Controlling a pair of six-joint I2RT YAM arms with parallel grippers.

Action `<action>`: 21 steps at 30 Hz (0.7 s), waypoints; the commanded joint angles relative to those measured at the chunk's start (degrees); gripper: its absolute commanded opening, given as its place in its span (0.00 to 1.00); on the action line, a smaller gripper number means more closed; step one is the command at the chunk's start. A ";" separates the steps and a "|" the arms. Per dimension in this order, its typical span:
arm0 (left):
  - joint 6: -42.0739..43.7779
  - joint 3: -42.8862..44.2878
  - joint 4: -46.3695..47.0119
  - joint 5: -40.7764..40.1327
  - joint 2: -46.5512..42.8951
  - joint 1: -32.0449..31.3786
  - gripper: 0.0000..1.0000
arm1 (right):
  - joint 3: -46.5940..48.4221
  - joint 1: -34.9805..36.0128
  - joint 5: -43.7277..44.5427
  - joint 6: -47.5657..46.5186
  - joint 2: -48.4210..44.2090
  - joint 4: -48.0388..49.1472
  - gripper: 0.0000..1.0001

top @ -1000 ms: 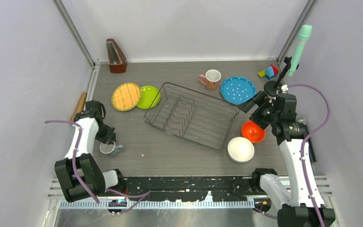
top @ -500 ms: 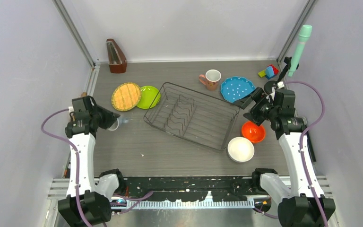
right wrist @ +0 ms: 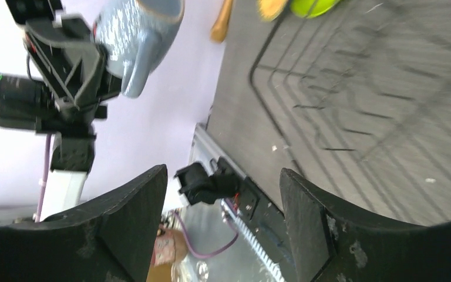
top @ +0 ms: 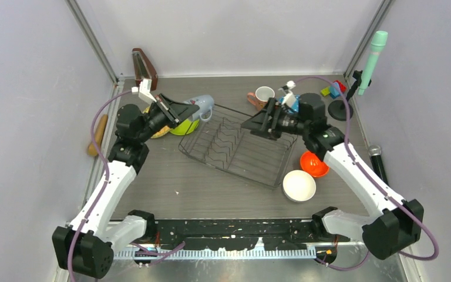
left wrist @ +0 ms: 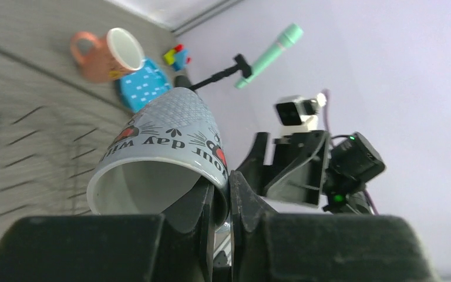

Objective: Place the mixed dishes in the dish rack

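Observation:
My left gripper (top: 186,110) is shut on the rim of the small pale grey-blue cup (top: 203,106) and holds it in the air over the far left corner of the dish rack (top: 252,154). In the left wrist view the cup (left wrist: 158,153) lies on its side, its wall pinched between my fingers (left wrist: 222,194). My right gripper (top: 253,125) is open and empty above the rack, pointing at the cup (right wrist: 138,35). The pink mug (top: 262,97), orange bowl (top: 313,163) and white bowl (top: 299,185) stand on the table. The lime green plate (top: 182,127) and yellow-orange plate (top: 154,131) are partly hidden by my left arm. The blue plate (left wrist: 144,91) shows behind the cup.
A wooden rolling pin (top: 96,136) lies at the left wall. A brown wooden object (top: 144,67) stands at the far left corner. Toy blocks (top: 333,89) and a green microphone on a stand (top: 374,57) are at the far right. A black microphone (top: 377,157) lies along the right edge.
My left arm lifted the cup from the near left of the table and carried it to the rack's far left corner. My right arm swung left from the blue plate to over the rack.

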 commanded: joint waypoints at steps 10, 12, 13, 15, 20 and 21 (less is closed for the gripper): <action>0.91 -5.71 40.50 4.63 4.07 -6.54 0.00 | 2.07 11.43 -2.19 6.18 3.09 25.84 0.75; 0.16 -6.15 43.38 4.98 5.27 -6.91 0.00 | 2.44 11.81 0.18 4.68 2.97 24.27 0.73; -0.44 -6.20 44.35 5.03 5.72 -7.02 0.00 | 2.83 11.86 0.59 4.20 3.33 23.39 0.72; -1.42 -6.15 46.08 5.44 6.50 -7.42 0.00 | 3.54 11.90 1.33 4.17 4.26 22.67 0.69; -2.25 -6.08 49.39 7.11 7.78 -8.37 0.00 | 4.72 12.14 1.16 6.09 6.65 23.73 0.65; -2.32 -6.17 49.59 7.15 7.97 -8.51 0.00 | 4.83 12.23 1.16 6.27 7.06 24.01 0.64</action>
